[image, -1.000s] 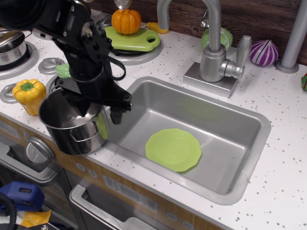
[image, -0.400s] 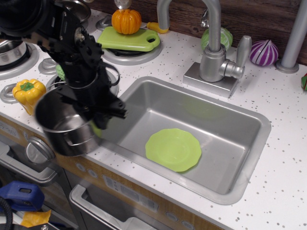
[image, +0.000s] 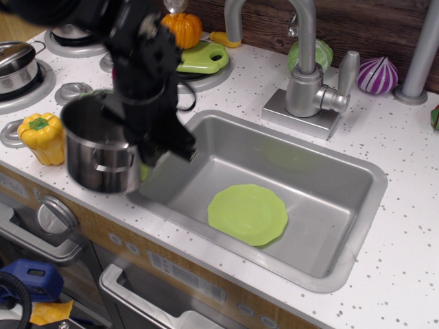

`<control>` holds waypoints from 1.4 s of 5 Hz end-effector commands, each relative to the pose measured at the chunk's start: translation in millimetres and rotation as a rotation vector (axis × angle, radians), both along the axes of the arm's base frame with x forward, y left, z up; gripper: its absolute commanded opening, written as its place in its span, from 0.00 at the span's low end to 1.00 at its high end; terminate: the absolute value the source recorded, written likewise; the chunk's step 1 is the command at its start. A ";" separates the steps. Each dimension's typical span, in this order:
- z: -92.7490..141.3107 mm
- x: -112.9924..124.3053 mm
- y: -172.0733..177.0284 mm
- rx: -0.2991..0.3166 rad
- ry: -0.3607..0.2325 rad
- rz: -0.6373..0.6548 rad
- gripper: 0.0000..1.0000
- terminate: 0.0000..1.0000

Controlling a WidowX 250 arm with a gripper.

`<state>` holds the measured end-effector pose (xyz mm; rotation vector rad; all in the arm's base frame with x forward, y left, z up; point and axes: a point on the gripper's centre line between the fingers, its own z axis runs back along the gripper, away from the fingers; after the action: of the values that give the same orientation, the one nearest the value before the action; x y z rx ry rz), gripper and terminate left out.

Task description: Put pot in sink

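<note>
The pot point(image: 99, 151) hung at the front-left corner of the counter, upright, its long axis near vertical, bottom apparently clear of the countertop point(image: 411, 226). The gripper point(image: 140, 140) was pinched onto the pot's right-hand rim, one finger inside, one outside. And the sink point(image: 357, 205)? It lay directly to the right of that grip, its near-left rim just beside the pot's wall. That was the relation that mattered: the carry looked to be a sideways slide rightward over the rim. Inside the basin a green plate point(image: 247, 214) sat toward the front. Further left, a yellow pepper point(image: 42, 137) stood just beside the pot.
</note>
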<state>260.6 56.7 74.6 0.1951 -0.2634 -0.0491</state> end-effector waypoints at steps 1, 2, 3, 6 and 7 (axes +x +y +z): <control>30.1 47.5 -26.2 -0.039 -0.098 -0.083 0.00 0.00; 11.2 72.4 -49.5 -0.084 -0.173 -0.077 0.00 0.00; -7.7 74.2 -73.6 -0.107 -0.215 -0.044 0.00 0.00; -22.0 60.5 -93.7 -0.136 -0.311 0.054 1.00 0.00; -22.0 60.5 -93.7 -0.136 -0.311 0.054 1.00 0.00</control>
<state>317.0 -32.1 40.3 0.0856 -0.5281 0.0645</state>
